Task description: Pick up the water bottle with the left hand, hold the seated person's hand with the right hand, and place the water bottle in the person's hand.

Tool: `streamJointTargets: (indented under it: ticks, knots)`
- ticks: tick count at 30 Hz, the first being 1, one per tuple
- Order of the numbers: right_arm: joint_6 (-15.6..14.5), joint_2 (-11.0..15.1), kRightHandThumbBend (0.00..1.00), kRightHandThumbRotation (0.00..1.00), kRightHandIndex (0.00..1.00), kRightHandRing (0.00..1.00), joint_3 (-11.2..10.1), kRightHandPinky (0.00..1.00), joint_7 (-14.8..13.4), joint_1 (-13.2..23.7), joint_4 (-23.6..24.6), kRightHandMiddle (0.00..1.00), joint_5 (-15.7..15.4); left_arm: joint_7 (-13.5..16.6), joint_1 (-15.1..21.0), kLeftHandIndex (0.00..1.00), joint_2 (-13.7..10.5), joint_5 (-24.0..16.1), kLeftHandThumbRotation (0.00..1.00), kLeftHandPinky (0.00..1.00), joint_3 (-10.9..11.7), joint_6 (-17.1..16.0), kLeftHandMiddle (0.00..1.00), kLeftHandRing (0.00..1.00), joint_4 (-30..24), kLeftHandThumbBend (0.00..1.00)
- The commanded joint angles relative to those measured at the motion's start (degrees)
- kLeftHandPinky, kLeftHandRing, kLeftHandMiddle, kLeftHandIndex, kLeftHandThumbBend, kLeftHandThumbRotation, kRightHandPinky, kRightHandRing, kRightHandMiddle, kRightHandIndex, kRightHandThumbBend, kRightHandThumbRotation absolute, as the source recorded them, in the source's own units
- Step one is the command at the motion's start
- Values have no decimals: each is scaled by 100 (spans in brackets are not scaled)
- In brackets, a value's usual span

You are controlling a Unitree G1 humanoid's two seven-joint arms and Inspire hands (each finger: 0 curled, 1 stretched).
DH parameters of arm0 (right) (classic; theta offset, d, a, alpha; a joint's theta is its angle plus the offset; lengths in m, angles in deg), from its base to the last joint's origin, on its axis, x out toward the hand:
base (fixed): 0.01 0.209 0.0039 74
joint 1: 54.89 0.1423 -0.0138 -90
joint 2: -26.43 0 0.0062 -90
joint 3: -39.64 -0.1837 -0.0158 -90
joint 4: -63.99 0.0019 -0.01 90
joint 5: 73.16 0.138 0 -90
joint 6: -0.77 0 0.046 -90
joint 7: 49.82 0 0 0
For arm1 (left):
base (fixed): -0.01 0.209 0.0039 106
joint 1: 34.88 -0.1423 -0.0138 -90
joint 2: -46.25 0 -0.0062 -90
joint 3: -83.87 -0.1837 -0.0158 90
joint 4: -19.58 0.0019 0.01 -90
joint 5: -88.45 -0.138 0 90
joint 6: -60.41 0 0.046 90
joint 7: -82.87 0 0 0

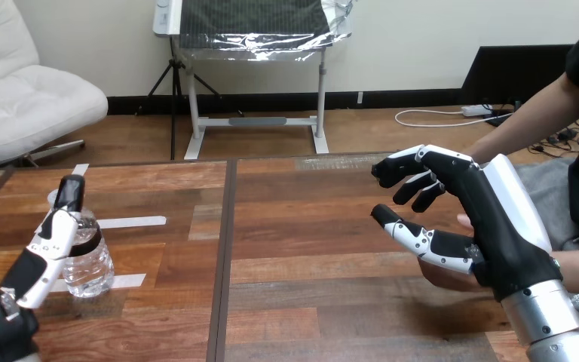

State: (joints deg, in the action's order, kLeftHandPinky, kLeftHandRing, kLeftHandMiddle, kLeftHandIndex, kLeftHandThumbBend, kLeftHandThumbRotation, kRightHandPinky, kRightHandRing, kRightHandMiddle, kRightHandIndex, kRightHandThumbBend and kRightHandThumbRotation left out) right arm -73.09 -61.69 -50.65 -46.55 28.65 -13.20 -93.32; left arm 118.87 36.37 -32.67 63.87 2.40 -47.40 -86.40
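Observation:
A clear plastic water bottle [90,264] with a dark label band stands upright near the table's left edge. My left hand [45,253] rises from the bottom left corner, one straight finger held in front of the bottle's left side, not touching it, and reaching past its cap. My right hand [490,219] hovers at the right with its fingers loosely bent and thumb stretched out, closed on nothing. The person's hand [441,276] lies just under it, mostly hidden by my palm. I cannot tell whether the two touch.
The wooden table [309,249] has a dark seam running down its middle. White tape strips [132,222] lie around the bottle. A second arm of the person [535,121] reaches in from the upper right behind my right hand.

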Motion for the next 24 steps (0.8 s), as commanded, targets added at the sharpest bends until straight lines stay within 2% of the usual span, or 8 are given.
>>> streamJointTargets:
  ticks: [1,5,12,19,24]
  knots:
    - [112,-17,50,0,61,53,-7,44,-96,415,-17,61,12,-404,456,100,-135,114,46,99,122,395,100,99,220,84]
    - [69,-23,51,0,61,54,-7,44,-101,412,12,61,-26,-731,612,100,-200,164,51,98,178,815,99,99,331,88]
    - [190,-3,52,0,60,54,-17,45,-111,441,-51,60,8,-1187,887,100,-360,292,60,95,229,1232,98,98,586,95]
    - [93,-8,52,0,60,55,-28,46,-70,429,-3,61,15,-1556,1166,99,-498,426,63,92,256,1546,97,96,860,99]
    - [136,28,53,0,60,55,-34,46,-78,455,-39,61,-16,-2024,1544,98,-652,480,62,90,161,2027,96,96,1108,100]
